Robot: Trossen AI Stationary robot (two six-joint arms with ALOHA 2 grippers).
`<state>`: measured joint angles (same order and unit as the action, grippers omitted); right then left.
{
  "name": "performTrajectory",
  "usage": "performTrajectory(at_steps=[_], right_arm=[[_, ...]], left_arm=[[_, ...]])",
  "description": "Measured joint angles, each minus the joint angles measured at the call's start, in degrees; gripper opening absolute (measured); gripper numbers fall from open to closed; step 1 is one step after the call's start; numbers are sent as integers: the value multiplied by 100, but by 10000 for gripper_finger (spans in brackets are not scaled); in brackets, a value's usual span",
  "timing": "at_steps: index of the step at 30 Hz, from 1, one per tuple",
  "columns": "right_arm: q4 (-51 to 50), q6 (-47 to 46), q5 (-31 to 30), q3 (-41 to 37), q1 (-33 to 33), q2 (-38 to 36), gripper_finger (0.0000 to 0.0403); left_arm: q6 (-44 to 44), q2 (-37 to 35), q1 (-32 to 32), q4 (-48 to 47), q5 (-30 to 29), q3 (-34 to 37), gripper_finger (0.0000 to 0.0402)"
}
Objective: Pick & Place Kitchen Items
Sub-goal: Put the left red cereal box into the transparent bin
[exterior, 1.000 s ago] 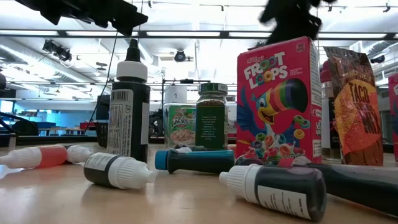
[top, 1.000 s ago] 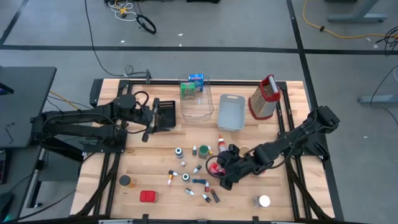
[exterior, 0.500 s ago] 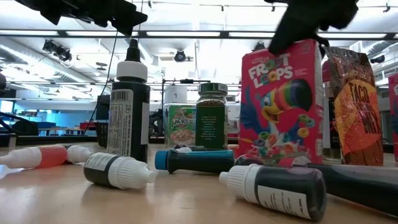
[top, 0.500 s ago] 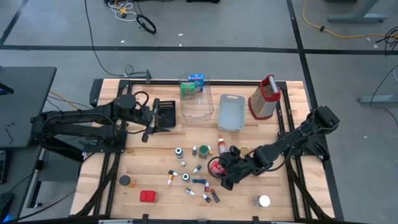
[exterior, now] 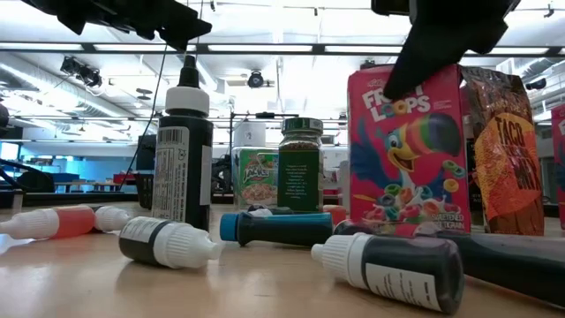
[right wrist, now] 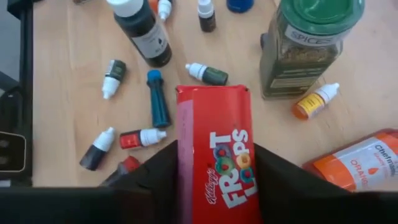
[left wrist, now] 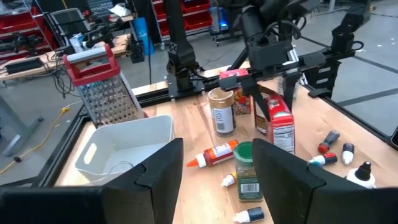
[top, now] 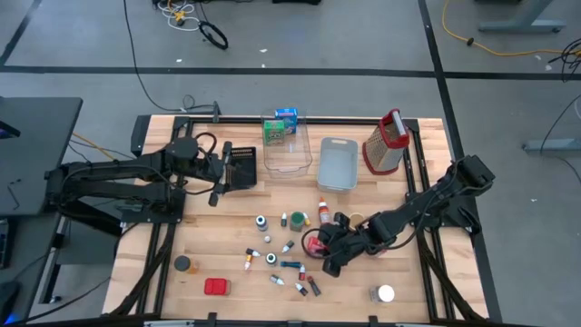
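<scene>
My right gripper (right wrist: 214, 186) is shut on a red Froot Loops box (exterior: 406, 150), which also shows in the high view as the box (top: 313, 243), among small bottles (top: 272, 259) on the table's middle. A green-capped spice jar (right wrist: 308, 43) stands and an orange bottle (right wrist: 357, 165) lies close by. A black white-capped bottle (exterior: 183, 150) stands upright; others lie on their sides. My left gripper (left wrist: 217, 168) is open, hovering over the black tray (top: 241, 166) at the table's left far part. My right gripper pinches the Froot Loops box between its two fingers, one on each broad face (right wrist: 186, 155) near the top end. The fingers (right wrist: 155, 177) come from above, slanting down. The box stands almost upright (exterior: 406, 150); bottles hide its bottom edge, so whether it rests on the table I cannot tell.
A clear bin (top: 286, 145) with small boxes in it, a grey-blue bin (top: 338, 163) and a metal grater with red handle (top: 386, 143) line the far side. A taco packet (exterior: 508, 150) stands right of the box. A red box (top: 216, 287), a brown jar (top: 182, 263) and a white-lidded jar (top: 386, 293) sit near the front.
In the low view the Froot Loops box has turned a little and shifted slightly to the picture's right. My right gripper has come lower over the box's top end. The left arm has kept still.
</scene>
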<state>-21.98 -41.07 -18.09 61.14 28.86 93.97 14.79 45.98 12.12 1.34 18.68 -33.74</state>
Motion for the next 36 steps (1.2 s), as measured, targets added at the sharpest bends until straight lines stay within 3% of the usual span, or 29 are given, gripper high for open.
performTrajectory(at_steps=[6, 12, 16, 26, 31, 36], right_arm=[[516, 112, 598, 0, -190, 0, 113], [604, 733, 945, 155, -381, -100, 116], [148, 1204, 813, 565, -508, -380, 118], [-146, 3994, 118, 1646, -988, -907, 126], [-59, 5424, 356, 1759, -1679, -896, 139], [297, 6094, 762, 1759, -2597, -894, 141]], left_arm=[[47, 0, 0, -2, 0, 0, 200], [59, 0, 2, -2, 0, 0, 199], [62, 0, 1, -8, 0, 0, 199], [63, 0, 1, -17, 0, 0, 199], [63, 0, 2, -20, 0, 0, 201], [64, 0, 2, -17, 2, 0, 199]])
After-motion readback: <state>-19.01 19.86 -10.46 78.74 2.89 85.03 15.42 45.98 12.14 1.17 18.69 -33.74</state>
